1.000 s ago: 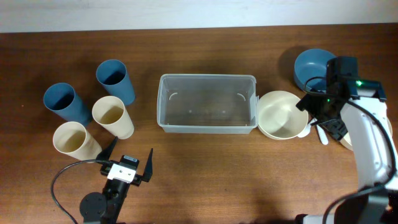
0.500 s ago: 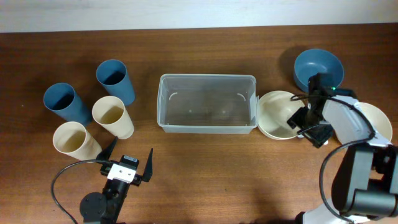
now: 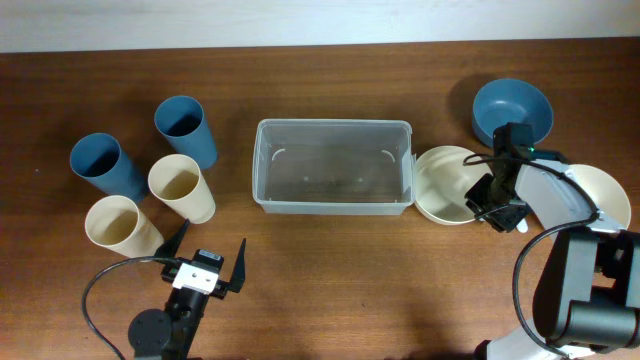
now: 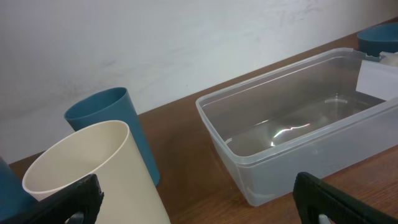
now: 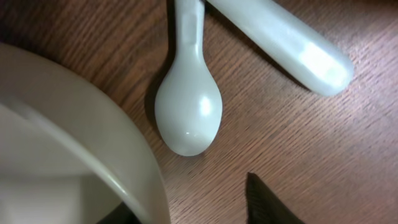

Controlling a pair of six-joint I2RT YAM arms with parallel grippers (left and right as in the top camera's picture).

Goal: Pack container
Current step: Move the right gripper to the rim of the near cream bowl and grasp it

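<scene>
The container (image 3: 332, 166), a clear rectangular tub, stands empty at the table's middle, and it also shows in the left wrist view (image 4: 292, 134). My right gripper (image 3: 493, 204) is down at the right rim of a cream bowl (image 3: 446, 184). In the right wrist view its jaws (image 5: 193, 208) straddle that bowl's rim (image 5: 106, 162): one finger sits inside the bowl, the other finger (image 5: 268, 205) outside with a gap of bare wood between it and the wall. My left gripper (image 3: 210, 262) rests open and empty near the front edge.
Two blue cups (image 3: 185, 128) (image 3: 102, 165) and two cream cups (image 3: 180, 187) (image 3: 120, 225) stand at the left. A blue bowl (image 3: 512, 108) and another cream bowl (image 3: 604, 195) sit at the right. Two white spoons (image 5: 188, 112) (image 5: 280, 43) lie beside the gripped-at bowl.
My right gripper has moved left and down to the cream bowl's right rim, and its jaws have narrowed. The left arm has not moved.
</scene>
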